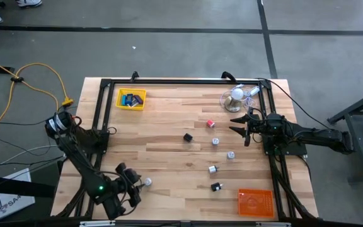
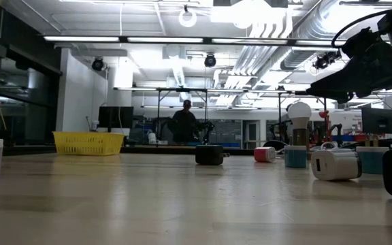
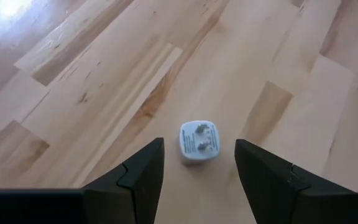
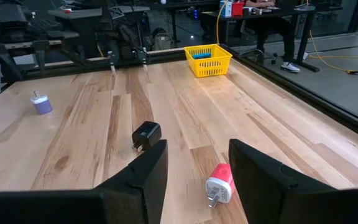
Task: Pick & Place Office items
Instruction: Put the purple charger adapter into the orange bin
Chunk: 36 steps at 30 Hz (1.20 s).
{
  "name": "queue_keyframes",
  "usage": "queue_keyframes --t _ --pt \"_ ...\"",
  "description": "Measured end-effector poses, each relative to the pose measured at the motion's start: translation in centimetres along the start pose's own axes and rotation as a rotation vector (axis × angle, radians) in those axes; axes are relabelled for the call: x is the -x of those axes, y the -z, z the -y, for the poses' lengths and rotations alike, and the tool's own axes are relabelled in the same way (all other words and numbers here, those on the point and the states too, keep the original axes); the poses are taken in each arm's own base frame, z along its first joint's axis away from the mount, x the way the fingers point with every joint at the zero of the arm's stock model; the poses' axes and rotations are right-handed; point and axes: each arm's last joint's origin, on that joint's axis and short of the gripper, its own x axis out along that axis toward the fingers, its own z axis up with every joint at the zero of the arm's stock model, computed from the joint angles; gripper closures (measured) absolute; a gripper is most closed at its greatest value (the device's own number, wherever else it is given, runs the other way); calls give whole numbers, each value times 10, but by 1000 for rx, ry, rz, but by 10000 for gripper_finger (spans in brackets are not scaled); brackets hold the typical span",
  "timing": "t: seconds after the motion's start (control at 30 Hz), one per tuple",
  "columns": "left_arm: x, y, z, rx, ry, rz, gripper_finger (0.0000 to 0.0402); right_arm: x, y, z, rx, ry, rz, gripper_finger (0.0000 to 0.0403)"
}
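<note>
A small white piece with a purplish side (image 3: 198, 143) stands on the wooden table near its front left; it also shows in the high view (image 1: 147, 181). My left gripper (image 3: 199, 171) slants down at it, open, one finger on either side and both clear of it. My right gripper (image 1: 239, 124) waits open above the table's right side. Loose office items lie mid-table: a red-and-white one (image 4: 219, 182), a black one (image 4: 145, 135), several small white ones such as (image 1: 230, 154), and another black one (image 1: 216, 186).
A yellow tray (image 1: 131, 99) with blue pieces in it sits at the far left, and an orange tray (image 1: 256, 203) at the near right. A white ball-shaped object with clear wires (image 1: 236, 94) stands far right. A black frame (image 1: 181, 82) runs along the table's edges.
</note>
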Motion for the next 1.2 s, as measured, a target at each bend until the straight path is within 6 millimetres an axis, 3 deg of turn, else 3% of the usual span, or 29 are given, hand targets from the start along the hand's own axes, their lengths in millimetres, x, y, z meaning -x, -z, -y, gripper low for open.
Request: queue_keyframes --t 0.37,1.2 --pt "-20 18 4 -102 -47 11 211 0 0 0 0 0 0 245" --pt "-47 67 9 -58 -71 97 211 0 0 0 0 0 0 245"
